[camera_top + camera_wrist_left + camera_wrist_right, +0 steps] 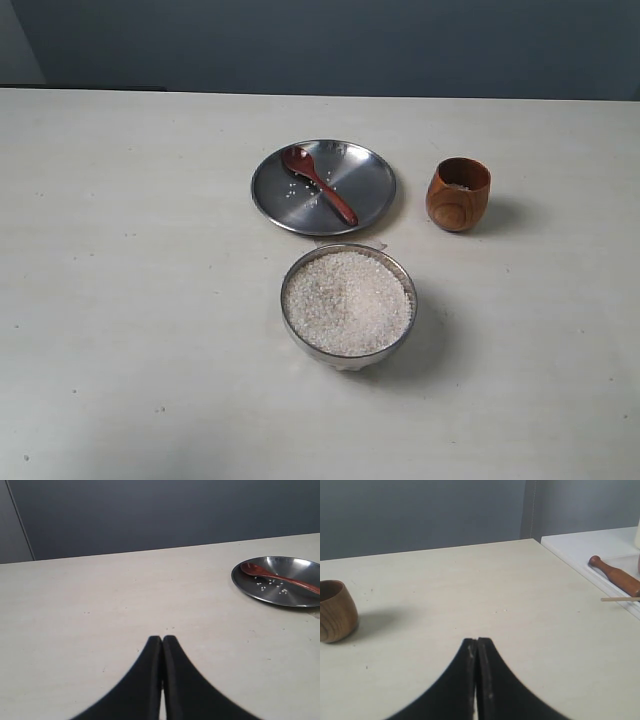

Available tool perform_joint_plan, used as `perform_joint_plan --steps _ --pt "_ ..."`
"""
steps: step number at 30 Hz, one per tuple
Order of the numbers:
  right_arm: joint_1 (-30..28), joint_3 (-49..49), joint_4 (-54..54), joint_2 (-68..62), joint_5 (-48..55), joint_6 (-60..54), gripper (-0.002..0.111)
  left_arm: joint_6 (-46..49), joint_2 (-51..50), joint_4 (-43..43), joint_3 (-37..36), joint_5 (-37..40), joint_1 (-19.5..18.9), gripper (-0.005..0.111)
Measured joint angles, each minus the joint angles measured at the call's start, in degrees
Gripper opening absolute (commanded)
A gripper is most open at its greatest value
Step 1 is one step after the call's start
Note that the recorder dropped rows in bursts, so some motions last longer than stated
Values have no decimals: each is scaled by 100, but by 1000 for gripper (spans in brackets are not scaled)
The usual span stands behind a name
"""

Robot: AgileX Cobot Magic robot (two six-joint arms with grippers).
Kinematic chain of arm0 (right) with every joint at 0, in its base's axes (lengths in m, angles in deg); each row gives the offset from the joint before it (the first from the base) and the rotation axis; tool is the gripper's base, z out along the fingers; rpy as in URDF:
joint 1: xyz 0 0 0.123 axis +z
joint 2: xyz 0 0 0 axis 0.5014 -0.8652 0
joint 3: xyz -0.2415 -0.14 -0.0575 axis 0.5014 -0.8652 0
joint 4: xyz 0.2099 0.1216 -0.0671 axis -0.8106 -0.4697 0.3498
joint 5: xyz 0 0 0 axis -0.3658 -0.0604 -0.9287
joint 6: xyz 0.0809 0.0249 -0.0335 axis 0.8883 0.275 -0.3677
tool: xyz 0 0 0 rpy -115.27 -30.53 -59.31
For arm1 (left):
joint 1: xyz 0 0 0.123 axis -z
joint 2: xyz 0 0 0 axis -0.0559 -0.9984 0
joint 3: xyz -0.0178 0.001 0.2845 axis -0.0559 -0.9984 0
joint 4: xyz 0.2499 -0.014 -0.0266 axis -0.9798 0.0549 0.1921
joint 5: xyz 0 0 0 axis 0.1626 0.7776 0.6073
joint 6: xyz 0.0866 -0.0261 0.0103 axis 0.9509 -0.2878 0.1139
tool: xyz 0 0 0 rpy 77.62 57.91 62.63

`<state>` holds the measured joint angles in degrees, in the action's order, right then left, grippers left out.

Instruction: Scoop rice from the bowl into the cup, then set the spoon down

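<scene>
A shiny steel bowl [349, 349] heaped with white rice [347, 302] stands near the table's front middle. Behind it the dark wooden spoon [318, 182] lies on a flat steel plate [369, 178] with a few loose grains. The small wooden cup [458, 194] stands upright to the plate's right, with a little rice inside. Neither arm shows in the exterior view. My left gripper [162, 639] is shut and empty over bare table, with the plate [295, 594] and spoon [280, 578] off to one side. My right gripper [477, 641] is shut and empty, apart from the cup [336, 611].
In the right wrist view a white surface [580, 545] adjoins the table's edge, and on it lie a wooden pestle-like stick [616, 576] and a thin skewer [620, 599]. A dark blue wall runs behind the table.
</scene>
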<state>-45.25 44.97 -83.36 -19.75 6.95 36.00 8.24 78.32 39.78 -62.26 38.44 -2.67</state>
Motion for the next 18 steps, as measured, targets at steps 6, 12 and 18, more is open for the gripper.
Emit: perform_joint_plan --steps 6,12,18 --pt "0 0 0 0 0 0 -1 0 0 -30 0 0 0 0" --pt "0 0 0 0 0 0 -1 0 0 -41 0 0 0 0" --pt "0 0 0 0 0 0 -1 0 0 -41 0 0 0 0"
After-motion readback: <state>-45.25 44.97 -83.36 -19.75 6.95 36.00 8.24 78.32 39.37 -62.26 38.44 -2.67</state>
